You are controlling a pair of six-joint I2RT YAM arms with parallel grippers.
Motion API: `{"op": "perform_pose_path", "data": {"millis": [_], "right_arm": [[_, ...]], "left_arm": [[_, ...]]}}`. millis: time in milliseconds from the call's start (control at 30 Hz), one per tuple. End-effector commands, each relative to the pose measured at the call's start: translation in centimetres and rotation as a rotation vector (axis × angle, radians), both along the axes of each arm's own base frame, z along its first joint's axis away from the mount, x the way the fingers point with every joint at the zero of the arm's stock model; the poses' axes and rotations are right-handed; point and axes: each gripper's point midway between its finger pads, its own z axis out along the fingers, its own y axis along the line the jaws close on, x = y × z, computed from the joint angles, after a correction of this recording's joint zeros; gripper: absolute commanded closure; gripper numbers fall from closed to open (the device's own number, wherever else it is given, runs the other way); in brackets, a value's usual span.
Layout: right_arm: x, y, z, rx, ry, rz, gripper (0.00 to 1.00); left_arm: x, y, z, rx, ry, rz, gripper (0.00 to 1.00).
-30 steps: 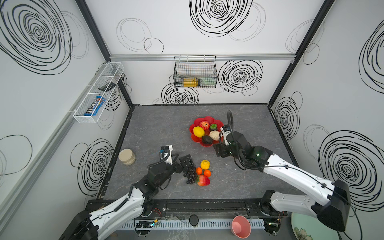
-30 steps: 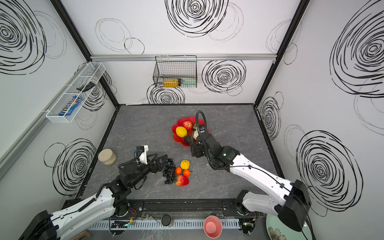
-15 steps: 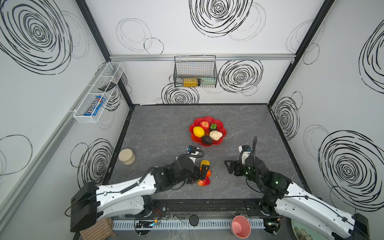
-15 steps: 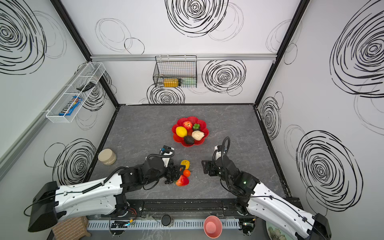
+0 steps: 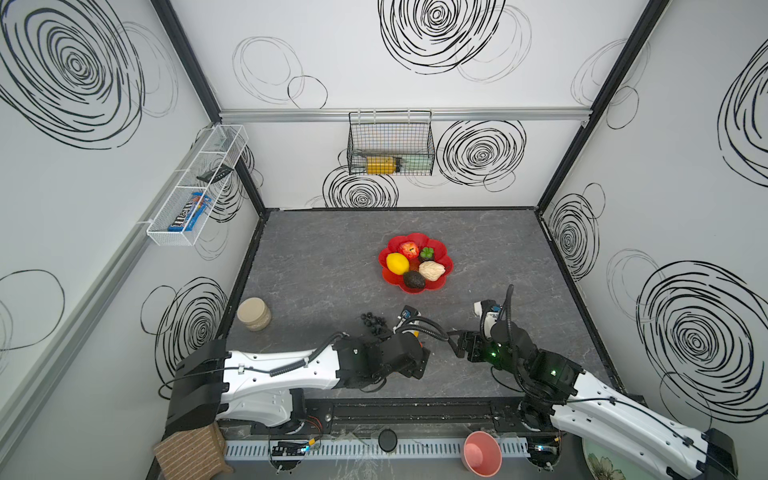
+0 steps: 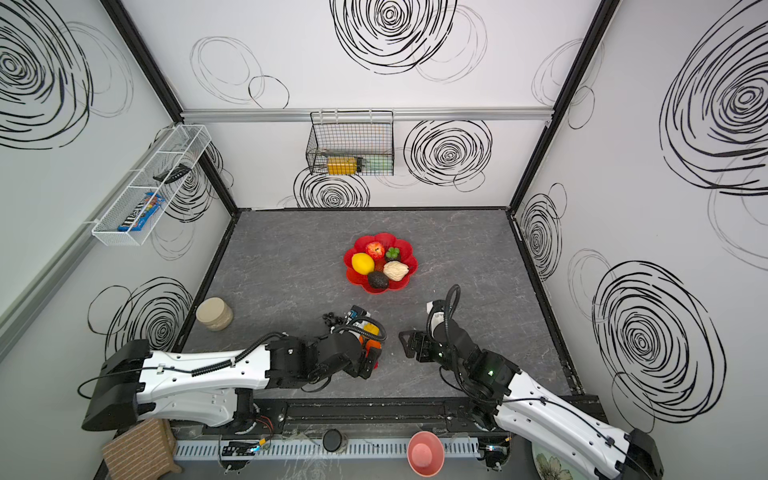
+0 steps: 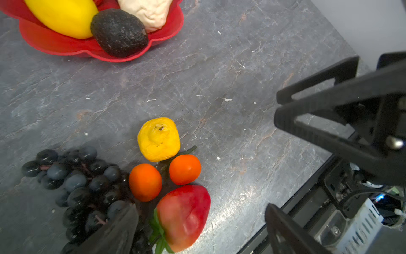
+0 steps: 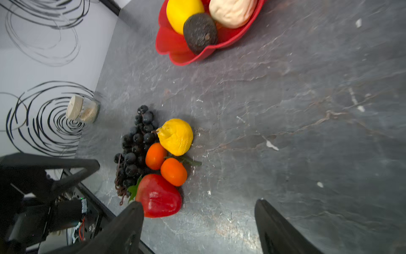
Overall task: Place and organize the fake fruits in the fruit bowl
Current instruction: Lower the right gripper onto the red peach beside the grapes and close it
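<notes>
Left gripper [image 7: 201, 207], jaws spread wide and empty, hangs over the loose cluster near the front edge of the table [image 5: 332, 249]. Its fingers flank the strawberry [image 7: 184, 216], probably the next pick because it lies outermost. Right gripper [image 8: 198, 204], also wide and holding nothing, hovers just beside the cluster, presumably to leave the left arm room. Two oranges [image 7: 145, 182], wrinkled lemon [image 7: 158, 139] and grape bunch [image 7: 81, 187] lie touching. Fruit bowl [image 5: 388, 276], well apart toward the table's middle, holds apple [image 5: 409, 249], smooth lemon [image 5: 397, 263], mangosteen [image 5: 427, 252], cream fruit [image 5: 431, 271] and avocado [image 5: 414, 280], packed close so that little room remains.
</notes>
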Motion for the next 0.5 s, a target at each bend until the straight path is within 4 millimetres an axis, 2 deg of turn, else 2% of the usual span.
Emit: {"op": "perform_pose_path", "data": {"millis": [0, 233, 467], "right_arm": [[-1.3, 2.7, 0.1, 0.023, -0.018, 0.122, 0.16], [-3.6, 7.2, -0.6, -0.095, -0.022, 0.326, 0.16], [-5.3, 10.7, -2.1, -0.279, -0.069, 0.481, 0.16]], "left_arm": [[0.9, 2.8, 0.6, -0.017, -0.037, 0.105, 0.05], [2.6, 9.6, 2.7, -0.132, -0.109, 0.283, 0.03], [4.1, 14.1, 3.9, -0.332, -0.120, 0.363, 0.03]]}}
